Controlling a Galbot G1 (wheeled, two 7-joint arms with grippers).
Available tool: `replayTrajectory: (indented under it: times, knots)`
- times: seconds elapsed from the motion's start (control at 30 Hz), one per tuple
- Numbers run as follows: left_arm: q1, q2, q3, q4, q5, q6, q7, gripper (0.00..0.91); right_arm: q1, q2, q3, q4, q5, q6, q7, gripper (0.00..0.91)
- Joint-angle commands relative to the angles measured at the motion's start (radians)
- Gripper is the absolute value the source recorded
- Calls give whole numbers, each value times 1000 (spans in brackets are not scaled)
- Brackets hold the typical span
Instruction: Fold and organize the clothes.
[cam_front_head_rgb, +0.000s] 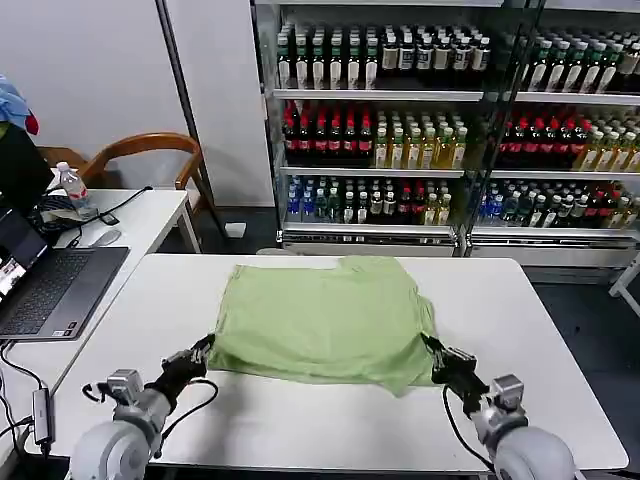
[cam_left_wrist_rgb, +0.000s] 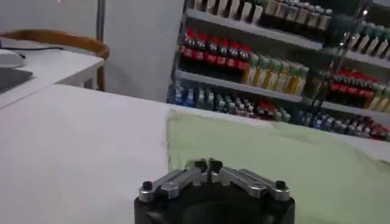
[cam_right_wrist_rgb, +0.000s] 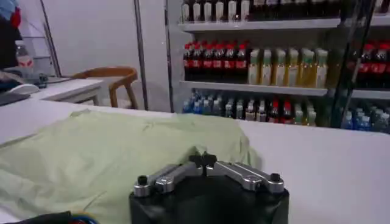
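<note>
The clothes are one light green shirt (cam_front_head_rgb: 325, 318), lying partly in the middle of the white table (cam_front_head_rgb: 545, 330), its near edge held up by both my grippers. My left gripper (cam_front_head_rgb: 205, 345) is at the shirt's near left corner, shut, with its tips on the fabric edge. In the left wrist view the left gripper (cam_left_wrist_rgb: 208, 163) has its jaws closed against the green shirt (cam_left_wrist_rgb: 274, 158). My right gripper (cam_front_head_rgb: 432, 345) is at the near right corner, also shut. In the right wrist view the shirt (cam_right_wrist_rgb: 91, 158) bunches up slightly where it meets the closed right gripper (cam_right_wrist_rgb: 203, 160).
A side table on the left holds a laptop (cam_front_head_rgb: 50, 290), a mouse (cam_front_head_rgb: 103, 237) and a water bottle (cam_front_head_rgb: 72, 186), with a wooden chair (cam_front_head_rgb: 150, 148) behind. Glass-fronted shelves of drink bottles (cam_front_head_rgb: 450, 130) stand beyond the table's far edge.
</note>
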Motion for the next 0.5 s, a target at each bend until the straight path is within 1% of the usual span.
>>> replayTrajectory:
  times: [0.03, 0.17, 0.5]
  knots:
    - [-169, 1, 59, 172, -7, -8, 19, 50, 184, 30, -69, -168, -43, -3, -18, 0]
    - [-190, 8, 60, 210, -11, -13, 25, 50, 207, 36, -74, -191, -45, -3, -18, 0]
    - [-199, 17, 77, 232, -6, -11, 31, 50, 260, 73, -94, -278, -90, 2, -29, 0]
